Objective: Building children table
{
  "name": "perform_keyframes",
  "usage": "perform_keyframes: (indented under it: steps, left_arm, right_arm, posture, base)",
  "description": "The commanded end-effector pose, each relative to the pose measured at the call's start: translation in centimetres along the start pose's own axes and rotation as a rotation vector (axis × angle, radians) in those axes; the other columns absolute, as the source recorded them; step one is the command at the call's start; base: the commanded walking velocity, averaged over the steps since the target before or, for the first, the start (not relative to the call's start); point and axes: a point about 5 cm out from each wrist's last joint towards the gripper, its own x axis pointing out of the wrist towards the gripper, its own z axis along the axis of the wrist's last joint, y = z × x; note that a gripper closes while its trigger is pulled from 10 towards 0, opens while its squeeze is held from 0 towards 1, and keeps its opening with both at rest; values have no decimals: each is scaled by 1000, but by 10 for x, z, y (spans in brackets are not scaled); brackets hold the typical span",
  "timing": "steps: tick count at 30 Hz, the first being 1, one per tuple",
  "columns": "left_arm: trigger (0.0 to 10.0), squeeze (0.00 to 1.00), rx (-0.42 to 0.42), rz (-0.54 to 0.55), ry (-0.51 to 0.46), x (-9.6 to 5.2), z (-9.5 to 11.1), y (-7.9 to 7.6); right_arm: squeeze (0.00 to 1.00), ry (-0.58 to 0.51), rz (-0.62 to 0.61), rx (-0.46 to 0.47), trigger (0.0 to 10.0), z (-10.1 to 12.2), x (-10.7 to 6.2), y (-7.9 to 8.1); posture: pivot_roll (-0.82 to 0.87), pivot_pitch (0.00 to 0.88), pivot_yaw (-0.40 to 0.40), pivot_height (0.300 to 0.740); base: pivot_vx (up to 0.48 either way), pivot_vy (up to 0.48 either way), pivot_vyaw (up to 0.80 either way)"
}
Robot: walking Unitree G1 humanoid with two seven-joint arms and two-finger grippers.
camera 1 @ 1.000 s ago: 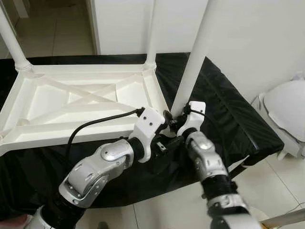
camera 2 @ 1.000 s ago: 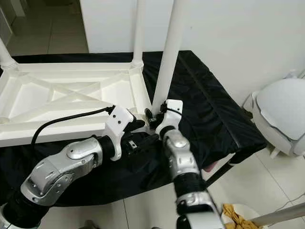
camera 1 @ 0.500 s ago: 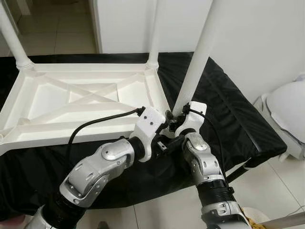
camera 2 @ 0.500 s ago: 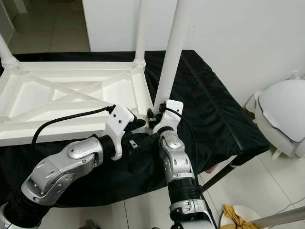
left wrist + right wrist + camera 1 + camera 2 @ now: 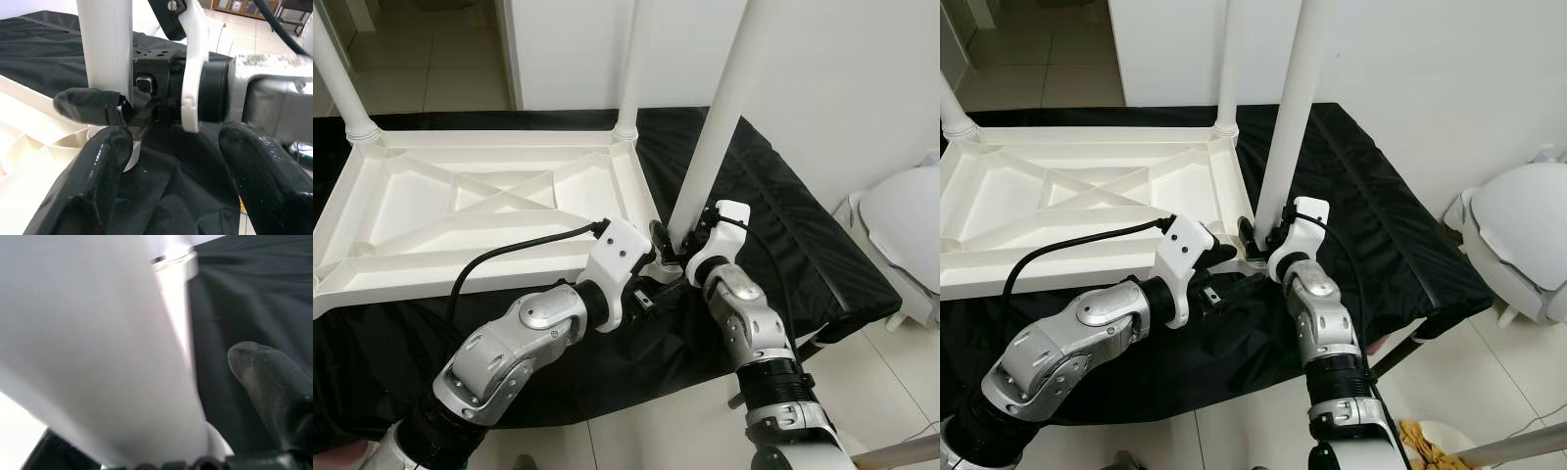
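A white plastic children's table (image 5: pixel 499 201) lies upside down on a black cloth, its legs pointing up. The near right table leg (image 5: pixel 710 127) stands in its corner socket. My right gripper (image 5: pixel 677 243) sits tight against the foot of this leg, and the right wrist view has the leg (image 5: pixel 98 342) very close. Just in front of that corner my left gripper (image 5: pixel 176 136) is open, holding nothing. Its two black fingers (image 5: pixel 93 186) frame the leg's foot (image 5: pixel 105 49) and the right wrist.
The black cloth (image 5: pixel 783 225) covers a low surface whose right edge drops to a tiled floor. A white rounded object (image 5: pixel 1518 235) stands on the floor at the right. A white wall is behind, with a doorway at the back left.
My right wrist has swung a little to the right around the foot of the leg. The left arm and the table stay where they were.
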Motion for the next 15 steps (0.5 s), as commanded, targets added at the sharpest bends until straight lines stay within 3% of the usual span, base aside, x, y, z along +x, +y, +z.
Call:
perform_keyframes:
  steps: [1,5,6,8,15]
  left_arm:
    - [10000,0,6,-114,0,1,0,-7]
    - [10000,0,5,-114,0,1,0,-7]
    - [10000,0,3,-112,-1,1,0,-6]
    - [10000,0,3,-114,0,1,1,-7]
    - [10000,0,3,-117,5,0,1,-6]
  right_arm:
    - [0,27,66,8,10000,-3,1,-4]
    - [0,33,114,-24,10000,-3,2,-7]
    - [0,45,203,-75,10000,-4,5,-13]
    - [0,47,239,-100,10000,-4,7,-15]
    - [0,59,299,-154,10000,-3,11,-19]
  posture:
    - [4,15,-90,740]
    - [5,17,-89,740]
    - [6,19,-80,740]
    - [8,21,-75,740]
    - [11,20,-57,740]
  base:
    - [0,0,0]
    - [0,0,0]
    - [0,0,0]
    - [0,0,0]
    - [0,0,0]
